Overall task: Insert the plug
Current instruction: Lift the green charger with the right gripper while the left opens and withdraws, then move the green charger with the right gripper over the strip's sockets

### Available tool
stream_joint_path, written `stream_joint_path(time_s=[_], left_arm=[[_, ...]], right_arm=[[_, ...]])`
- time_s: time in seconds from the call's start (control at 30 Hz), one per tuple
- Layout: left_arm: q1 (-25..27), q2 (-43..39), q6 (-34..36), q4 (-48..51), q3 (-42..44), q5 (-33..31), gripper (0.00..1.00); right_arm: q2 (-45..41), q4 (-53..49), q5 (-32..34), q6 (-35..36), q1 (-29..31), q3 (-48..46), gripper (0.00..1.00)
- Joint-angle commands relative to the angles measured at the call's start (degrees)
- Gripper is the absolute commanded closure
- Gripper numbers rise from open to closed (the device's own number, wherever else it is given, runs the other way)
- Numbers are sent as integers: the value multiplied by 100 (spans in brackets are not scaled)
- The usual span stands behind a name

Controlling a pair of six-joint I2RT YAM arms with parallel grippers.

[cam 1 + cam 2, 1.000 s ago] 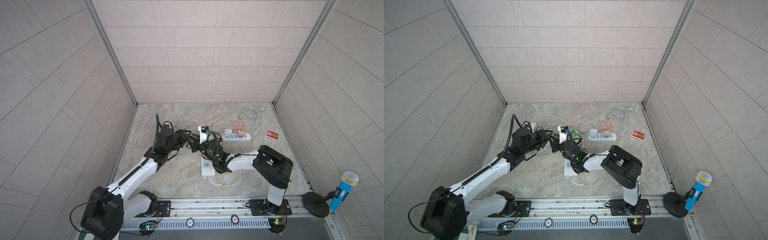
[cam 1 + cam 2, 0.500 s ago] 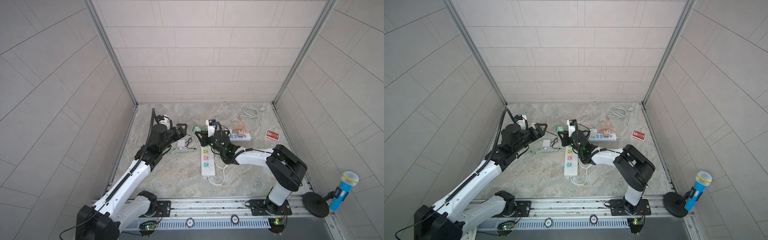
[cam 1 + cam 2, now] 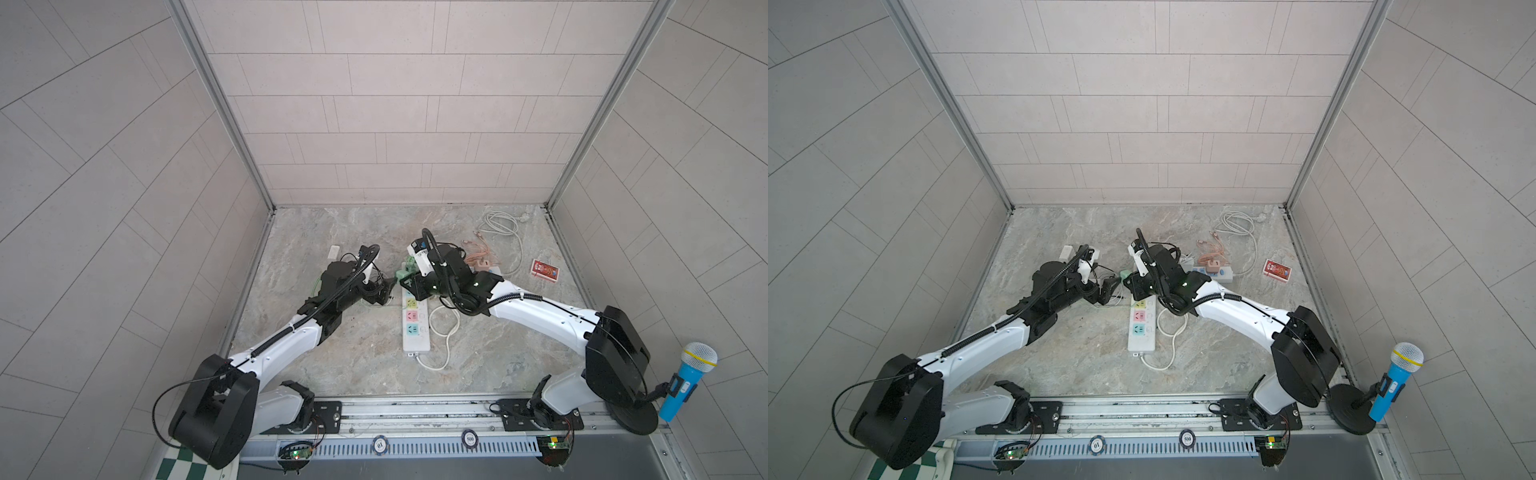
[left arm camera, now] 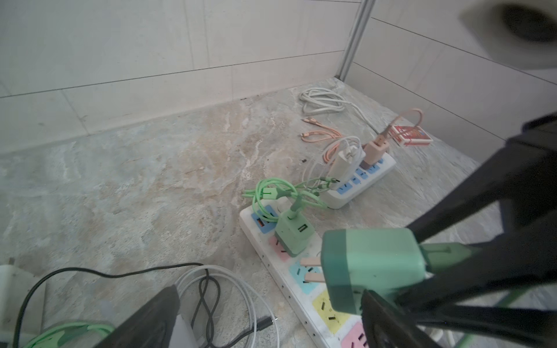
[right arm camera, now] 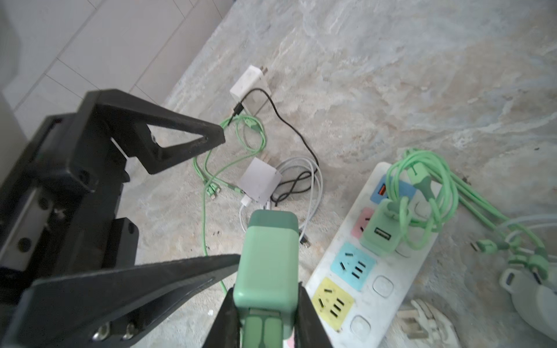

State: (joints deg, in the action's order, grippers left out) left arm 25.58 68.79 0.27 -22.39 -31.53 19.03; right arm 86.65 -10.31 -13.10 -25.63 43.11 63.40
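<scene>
My right gripper [image 5: 266, 313] is shut on a green plug [image 5: 268, 256], gripping it near its cable end. The plug [image 4: 373, 265] hangs in the air over the far end of a white power strip [image 4: 289, 289] with coloured sockets, its two prongs roughly level. My left gripper [image 4: 271, 319] is open just beside the plug with nothing between its fingers [image 5: 180, 135]. Both top views show the plug [image 3: 405, 271] [image 3: 1124, 274] between the left gripper [image 3: 388, 286] [image 3: 1111, 286] and the right gripper [image 3: 407, 280] [image 3: 1130, 281], above the strip [image 3: 415, 332] [image 3: 1142, 332].
A second green charger [image 5: 381, 235] sits plugged into the strip's pink socket, with green cable coiled over it. Two white chargers [image 5: 250, 81] [image 5: 260, 180] and loose cables lie left of the strip. A second strip [image 3: 1219, 272], a red box [image 3: 545, 270] and a white cable [image 3: 500, 222] lie at the back right.
My left gripper has opened and let go of the green plug, which stays in the shut right gripper. Both arms have shifted, and the two grippers still meet at the strip's far end.
</scene>
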Motion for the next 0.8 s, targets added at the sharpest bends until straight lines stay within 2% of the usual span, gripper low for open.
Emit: stream_joint_path(time_s=[0.0,0.13,0.2,0.27,0.43,0.53,0.63,0.77], left_arm=[[88,-224,811,-722,182,287,0],[423,-331,1339,-822,394,156,0],[583,-280,1581,-852,428,128,6],[757,-205,1764,-749,394,117,16],[1151,-31,2190,-644,437,-203,17],[1235,84,2247,-667,438,-374,18],[1290,164,2324,-703,446,-520,24],[1347,225,2383,-923,489,-657,24]], right_arm=[[-116,-666,-76,269,-3,165,92],[-96,-700,-280,272,-48,216,92],[-104,-761,-353,293,-75,257,92],[-109,-861,-477,320,-122,308,92],[-201,-1011,-622,387,-300,314,92],[-248,-1042,-795,414,-329,282,92],[-319,-977,-896,401,-338,182,92],[-343,-830,-1116,353,-330,53,92]])
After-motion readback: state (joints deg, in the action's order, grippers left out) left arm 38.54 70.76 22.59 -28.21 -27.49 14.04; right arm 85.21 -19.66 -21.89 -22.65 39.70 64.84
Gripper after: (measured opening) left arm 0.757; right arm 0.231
